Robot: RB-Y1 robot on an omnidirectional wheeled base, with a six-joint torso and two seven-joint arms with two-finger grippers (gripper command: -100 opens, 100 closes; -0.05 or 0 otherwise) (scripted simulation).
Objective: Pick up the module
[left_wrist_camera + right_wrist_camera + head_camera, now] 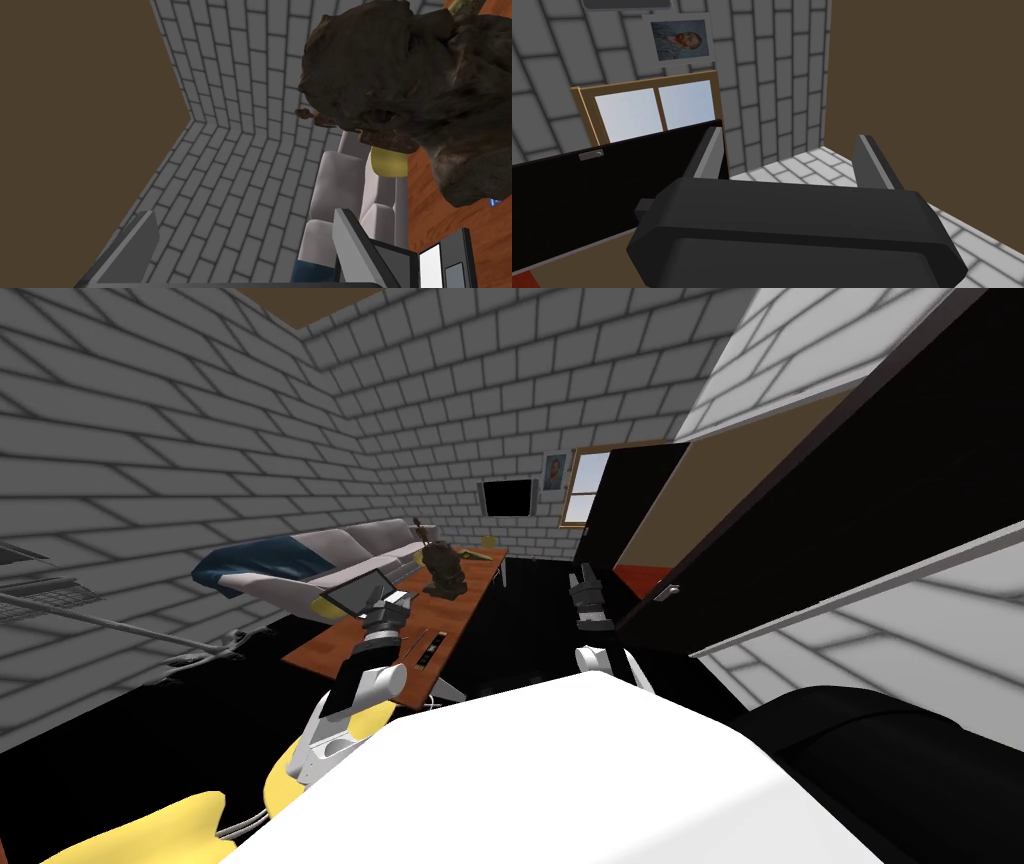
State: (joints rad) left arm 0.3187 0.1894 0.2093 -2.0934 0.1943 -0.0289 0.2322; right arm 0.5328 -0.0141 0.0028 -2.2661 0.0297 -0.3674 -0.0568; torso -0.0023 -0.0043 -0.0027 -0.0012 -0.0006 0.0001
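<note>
- The module [428,648], a small dark flat oblong, lies on the reddish wooden surface [330,653] near its near end, just to the right of the left forearm and apart from both grippers.
- The left gripper [392,600] hangs over the surface a little past the module. In the left wrist view its 2 fingers [350,240] stand wide apart around nothing, so the left gripper [244,215] is empty.
- An open laptop [352,590] sits at the surface's left edge, just beside that gripper. The left wrist view shows the laptop [442,260] close to one finger, resting on the surface [425,215].
- The right gripper [586,580] is held up on the right, well apart from the surface. In its own view the right gripper [789,155] has its 2 fingers [869,160] spread and bare.
- Farther along stands a dark brown lumpy sculpture [443,570], upright on the wood; from the left wrist the sculpture [410,85] looms large.
- A yellow rounded thing [387,165] shows just under the sculpture's edge.
- A light grey sofa [360,543] runs along the surface's left side, with a blue blanket [255,563] over its near end; the sofa [340,185] also shows in the left wrist view.
</note>
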